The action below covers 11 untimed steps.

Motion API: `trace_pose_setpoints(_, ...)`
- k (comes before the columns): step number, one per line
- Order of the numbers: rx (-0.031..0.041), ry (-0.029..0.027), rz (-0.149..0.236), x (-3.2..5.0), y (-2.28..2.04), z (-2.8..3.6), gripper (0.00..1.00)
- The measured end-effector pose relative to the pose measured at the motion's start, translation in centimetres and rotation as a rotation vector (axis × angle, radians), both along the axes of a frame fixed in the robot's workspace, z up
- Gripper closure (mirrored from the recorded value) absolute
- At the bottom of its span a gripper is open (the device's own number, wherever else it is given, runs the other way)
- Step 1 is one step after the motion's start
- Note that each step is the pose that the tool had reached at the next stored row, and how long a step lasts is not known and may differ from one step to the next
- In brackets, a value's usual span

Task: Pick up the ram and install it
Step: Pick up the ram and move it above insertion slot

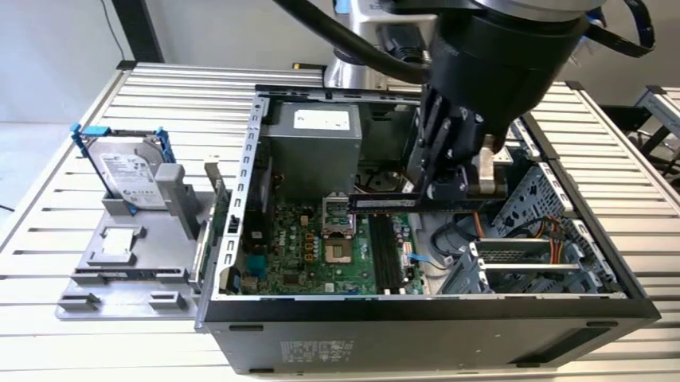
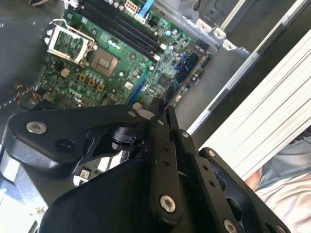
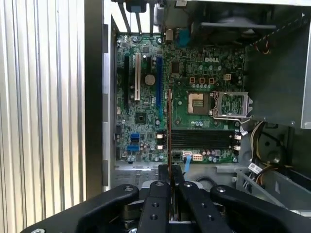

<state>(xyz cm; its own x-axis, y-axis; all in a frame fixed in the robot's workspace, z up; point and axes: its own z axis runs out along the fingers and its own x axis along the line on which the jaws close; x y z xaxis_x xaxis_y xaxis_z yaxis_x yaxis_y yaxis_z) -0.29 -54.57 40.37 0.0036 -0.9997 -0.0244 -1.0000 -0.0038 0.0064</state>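
My gripper (image 1: 448,193) is shut on the ram (image 1: 383,204), a dark narrow stick with a pale label strip. It hangs level inside the open computer case (image 1: 239,239), above the green motherboard (image 1: 308,255) and crosswise over the long black memory slots (image 1: 384,255). In the first wrist view the ram (image 3: 169,131) appears edge-on, rising from between the black fingers (image 3: 156,194), with the slots (image 3: 201,139) beyond it. In the second wrist view the ram (image 2: 184,77) sticks out past the fingers (image 2: 160,126) over the board.
A silver hard drive in a blue bracket (image 1: 127,167) stands on a grey fixture (image 1: 117,255) at the exterior view's left. The power supply (image 1: 314,147) sits at the case's back, a drive cage (image 1: 542,255) with cables at the exterior view's right. The slatted metal table (image 1: 64,334) surrounds the case.
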Motion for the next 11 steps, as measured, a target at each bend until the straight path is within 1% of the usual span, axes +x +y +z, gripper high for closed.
trace_pose_setpoints(5, 0.0001, 0.0000, -0.006, 1.83, 0.00, -0.03, 1.00)
trace_pose_setpoints(9, 0.0000, 0.0000, -0.014, 3.02, 0.06, -0.04, 1.00)
trace_pose_setpoints(11, 0.0000, 0.0000, -0.018, 3.43, 0.22, -0.05, 1.00)
